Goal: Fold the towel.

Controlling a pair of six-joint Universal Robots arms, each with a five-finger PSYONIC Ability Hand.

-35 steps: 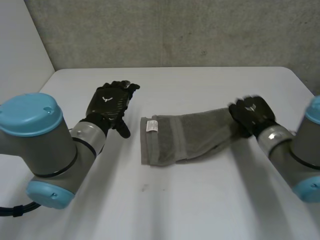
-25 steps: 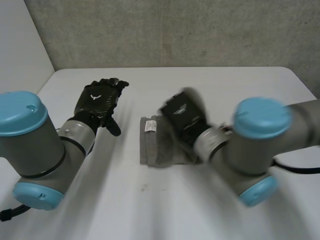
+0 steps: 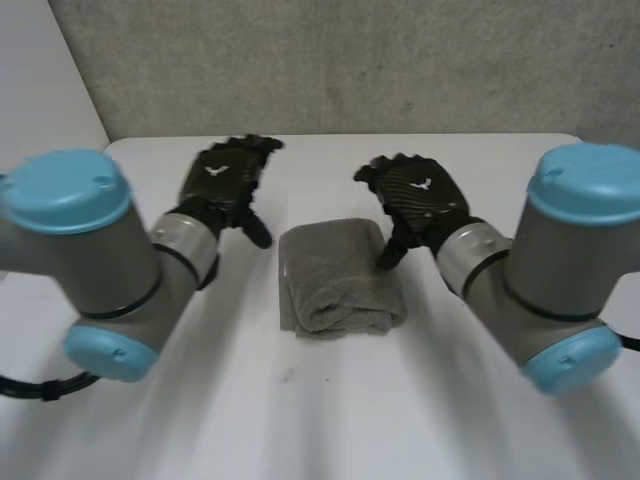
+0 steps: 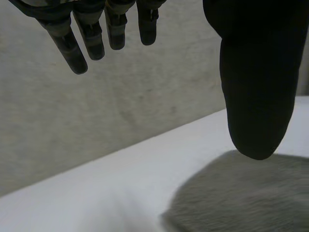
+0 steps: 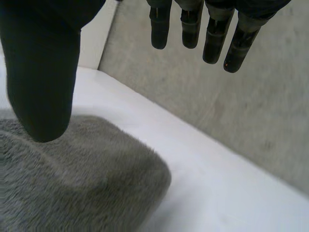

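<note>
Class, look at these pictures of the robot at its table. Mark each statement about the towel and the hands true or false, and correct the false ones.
1. The towel lies folded on the table between the left hand and the right hand. True.
2. The left hand is curled round the towel's edge. False: its fingers are straight and hold nothing, and it is beside the towel.
3. The right hand is open. True.
4. The towel is spread out flat in one layer. False: it is folded into a thick bundle.
</note>
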